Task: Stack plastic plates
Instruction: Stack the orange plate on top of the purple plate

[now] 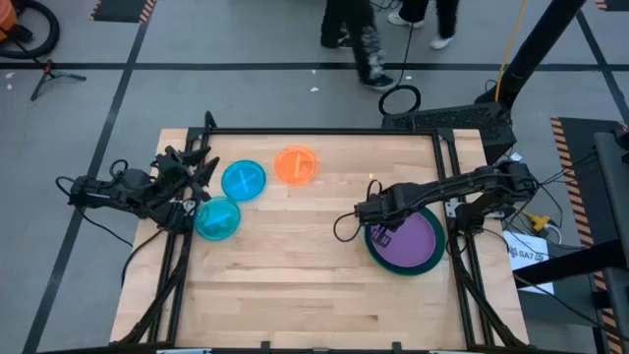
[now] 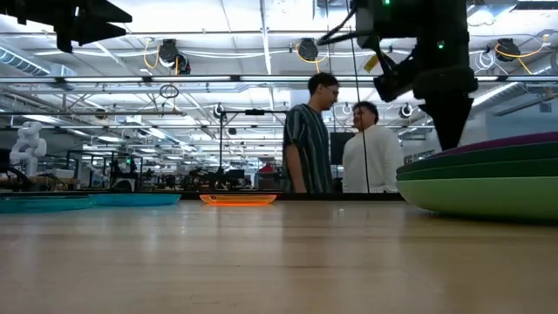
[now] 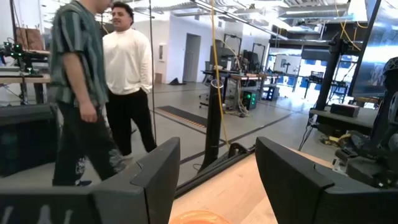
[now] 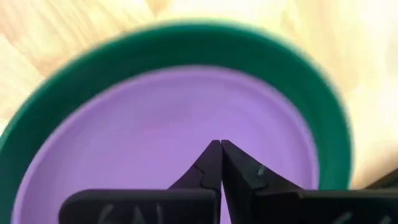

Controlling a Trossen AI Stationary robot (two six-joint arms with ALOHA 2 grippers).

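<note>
You had open bench (image 1: 305, 265) across the whole middle and near side. The plate stack (image 1: 405, 244) filled the right edge, with the right pincer (image 1: 371, 212) hanging shut over its rim. Two cyan plates (image 1: 243, 180) and the orange plate (image 1: 295, 164) crowded the far left, just beside the spread left pincer (image 1: 197, 169).
</note>
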